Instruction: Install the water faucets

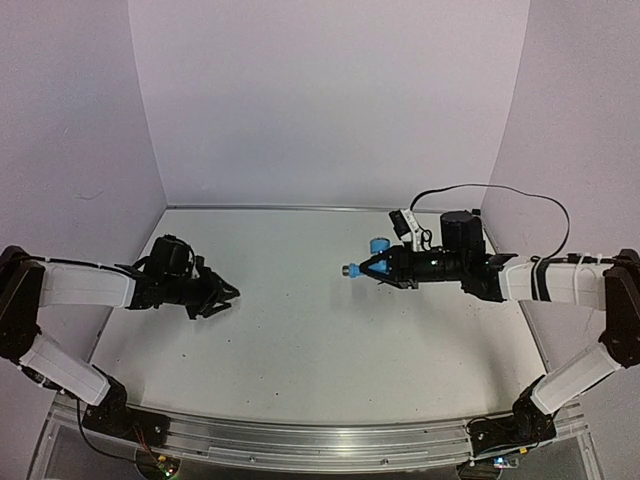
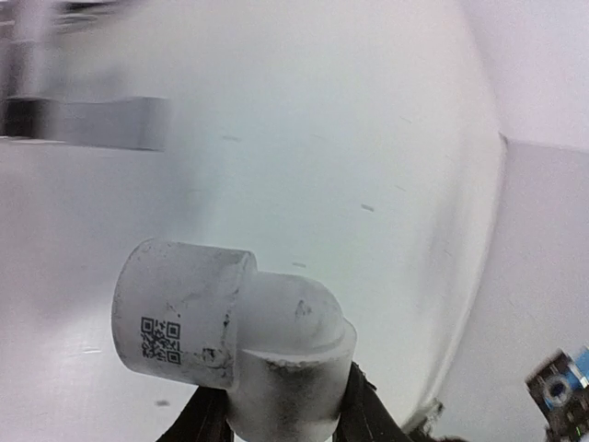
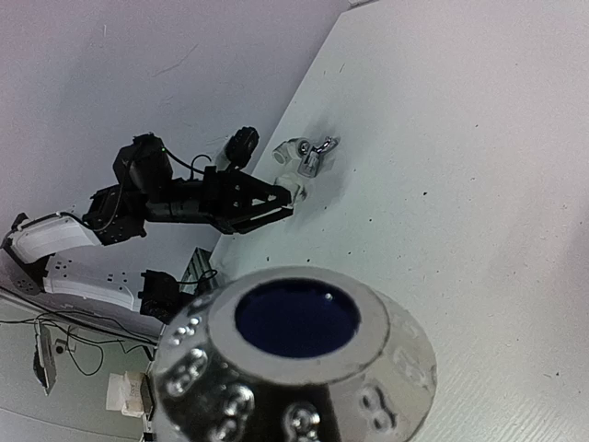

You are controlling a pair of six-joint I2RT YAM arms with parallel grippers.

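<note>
My left gripper (image 2: 281, 410) is shut on a white elbow pipe fitting (image 2: 230, 331) with a QR label; black fingers (image 2: 363, 410) press both sides of its lower socket. In the top view that gripper (image 1: 224, 297) is low over the left of the table. My right gripper (image 1: 374, 267) is shut on the light blue water faucet (image 1: 378, 246) and holds it above the table's middle, silver threaded end pointing left. That threaded end (image 3: 294, 359) fills the bottom of the right wrist view. The shiny metal faucet (image 3: 319, 150) lies beside another white fitting (image 3: 293, 155) just past my left gripper (image 3: 282, 201).
A white table (image 1: 300, 340) is boxed in by pale walls at the back and both sides. An aluminium rail (image 1: 320, 440) runs along the near edge. A black cable (image 1: 520, 195) loops above the right arm. A blurred grey bar (image 2: 92, 122) shows at the upper left.
</note>
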